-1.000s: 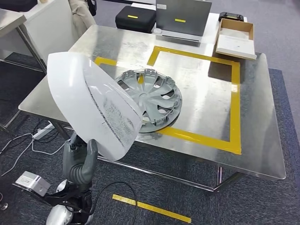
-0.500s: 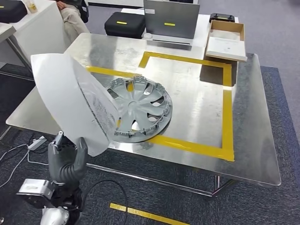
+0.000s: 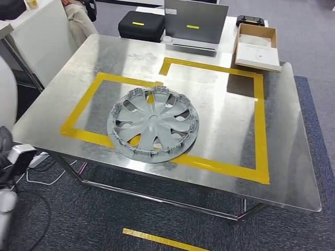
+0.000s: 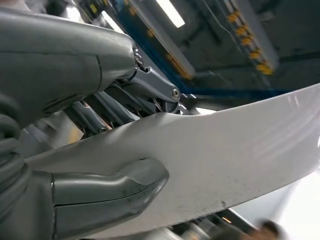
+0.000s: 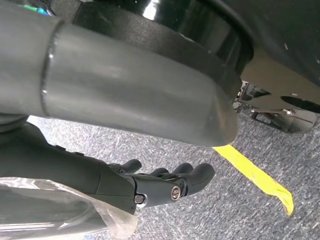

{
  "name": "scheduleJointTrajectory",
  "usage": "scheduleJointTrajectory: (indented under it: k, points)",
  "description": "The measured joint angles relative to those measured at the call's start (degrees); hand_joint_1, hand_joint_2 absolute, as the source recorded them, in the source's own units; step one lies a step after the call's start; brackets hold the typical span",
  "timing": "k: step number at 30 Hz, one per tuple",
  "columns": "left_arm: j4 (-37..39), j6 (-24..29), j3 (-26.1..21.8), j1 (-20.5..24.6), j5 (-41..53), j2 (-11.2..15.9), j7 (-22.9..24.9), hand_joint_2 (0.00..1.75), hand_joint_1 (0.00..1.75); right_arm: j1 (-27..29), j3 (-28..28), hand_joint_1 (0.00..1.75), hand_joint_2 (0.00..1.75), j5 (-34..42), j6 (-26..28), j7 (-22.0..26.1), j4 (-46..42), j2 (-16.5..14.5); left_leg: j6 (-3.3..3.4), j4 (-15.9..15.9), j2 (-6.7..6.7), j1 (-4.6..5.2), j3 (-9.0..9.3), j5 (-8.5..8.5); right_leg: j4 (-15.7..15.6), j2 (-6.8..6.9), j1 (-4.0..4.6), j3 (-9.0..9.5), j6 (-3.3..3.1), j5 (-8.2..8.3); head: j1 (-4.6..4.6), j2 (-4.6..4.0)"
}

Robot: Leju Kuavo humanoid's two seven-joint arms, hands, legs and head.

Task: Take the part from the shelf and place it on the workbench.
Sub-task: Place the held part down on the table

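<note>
Where tape frames workbench (image 3: 276, 157), hubcap (image 3: 153, 124).

steel table (image 3: 276, 157) marked with yellow tape (image 3: 260, 120) on dark grey carpet (image 3: 312, 99); laptop (image 3: 195, 23), black case (image 3: 140, 25) and cardboard box (image 3: 257, 47) behind.

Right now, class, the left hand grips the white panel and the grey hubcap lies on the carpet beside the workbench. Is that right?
Not quite. The left hand does grip the white panel, as the left wrist view shows, but the grey hubcap lies on the workbench itself, across the yellow tape, not on the carpet. The head view shows it.
</note>
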State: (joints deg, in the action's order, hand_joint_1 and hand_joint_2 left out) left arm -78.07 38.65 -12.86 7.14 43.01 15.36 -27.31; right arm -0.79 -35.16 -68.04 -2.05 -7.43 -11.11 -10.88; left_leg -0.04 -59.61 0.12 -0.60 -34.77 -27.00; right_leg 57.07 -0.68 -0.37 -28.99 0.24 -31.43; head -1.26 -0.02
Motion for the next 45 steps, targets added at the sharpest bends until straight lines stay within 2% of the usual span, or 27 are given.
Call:
scheduleJointTrajectory:
  k: [3, 5, 7, 12, 15, 18, 20, 24, 31, 39, 45]
  points:
    - [11.3, 0.2, -7.3, 3.7, -0.7, 5.8, -0.1, 1.75, 1.75, 0.1, 0.0, 0.0, 0.0, 0.0, -0.4, 0.1, 0.0, 0.0, 0.08, 0.0, 0.09, -0.01, 0.04, -0.08, -0.1, -0.03, -0.02, -0.44, 0.91, -0.13, -0.03, 0.0]
    - [17.0, 0.1, -10.5, 5.5, -0.4, 8.8, 0.3, 1.75, 1.75, 0.1, 0.0, 0.0, 0.0, 0.0, -0.6, 0.1, 0.0, 0.0, 0.1, 0.0, 0.07, -0.03, 0.06, -0.11, 0.0, 0.03, -0.02, -0.55, 1.05, -0.19, -0.04, 0.0]
    - [21.1, -0.2, -12.4, 6.7, -0.3, 10.6, 0.6, 1.75, 1.75, 0.1, 0.0, 0.0, 0.0, 0.0, -0.7, 0.0, 0.0, 0.0, 0.1, 0.0, 0.01, -0.08, 0.06, -0.1, 0.0, 0.12, 0.01, -0.53, 1.08, -0.21, -0.04, 0.0]
    - [27.9, -2.6, -14.4, 9.9, 0.9, 13.1, 3.7, 1.75, 1.75, 0.0, 0.0, 0.0, 0.0, 0.1, -0.9, -0.3, 0.0, 0.0, 0.08, 0.0, -0.05, -0.23, 0.06, -0.09, 0.0, 0.16, 0.19, -0.43, 1.07, -0.22, -0.03, 0.0]
    - [30.4, -3.7, -14.5, 11.4, 2.2, 13.6, 4.5, 1.75, 1.75, 0.0, -0.1, 0.0, 0.0, 0.1, -0.9, -0.4, 0.0, 0.0, 0.08, 0.0, -0.05, -0.26, 0.06, -0.1, 0.0, 0.15, 0.2, -0.27, 1.07, -0.23, -0.03, 0.0]
    - [32.9, -6.9, -13.1, 12.2, 7.4, 13.6, 5.9, 1.75, 1.75, -0.1, -0.1, 0.0, 0.0, 0.1, -1.0, -0.6, 0.0, 0.0, 0.07, 0.0, -0.07, -0.25, 0.11, -0.12, 0.0, 0.18, 0.2, -0.41, 1.03, -0.28, -0.03, 0.0]
    - [34.4, -7.6, -11.5, 12.3, 10.0, 13.2, 6.4, 1.75, 1.75, -0.2, -0.1, 0.0, 0.0, 0.0, -1.1, -0.8, 0.0, 0.0, 0.06, 0.0, -0.08, -0.25, 0.13, -0.13, 0.0, 0.17, 0.19, -0.46, 1.01, -0.3, -0.03, 0.0]
    - [37.5, -5.1, -9.1, 14.7, 11.0, 11.2, 8.4, 1.75, 1.75, -0.3, -0.1, 0.0, 0.0, -0.2, -1.2, -0.3, 0.0, 0.0, 0.06, 0.0, -0.1, -0.26, 0.12, -0.13, 0.0, 0.2, 0.2, -0.47, 1.02, -0.29, -0.02, 0.0]
    - [43.1, -5.4, -5.1, 20.2, 16.2, 9.2, 15.7, 1.75, 1.75, -0.6, -0.6, 0.0, 0.0, -0.1, -1.1, -0.9, 0.0, -0.1, 0.06, 0.0, -0.15, -0.21, 0.18, -0.12, 0.0, 0.19, 0.18, 0.07, 1.09, -0.24, -0.03, 0.0]
    - [49.8, -0.1, 0.3, 19.0, 21.4, -0.5, 18.3, 1.75, 1.75, -1.0, -1.5, 0.0, 0.0, 0.8, -1.5, -1.3, 0.0, -0.7, 0.08, 0.0, -0.26, -0.1, 0.23, -0.14, 0.0, 0.38, 0.07, 0.01, 1.18, -0.29, -0.02, 0.0]
    - [51.4, 0.5, 2.0, 21.0, 22.5, -4.1, 18.2, 1.75, 1.75, -1.1, -2.1, 0.0, 0.0, 0.9, -1.2, -1.3, 0.0, -0.6, 0.18, 0.0, -0.9, -0.04, 0.38, -0.08, -0.1, 1.1, -0.06, 0.01, 1.33, -0.49, -0.02, 0.0]
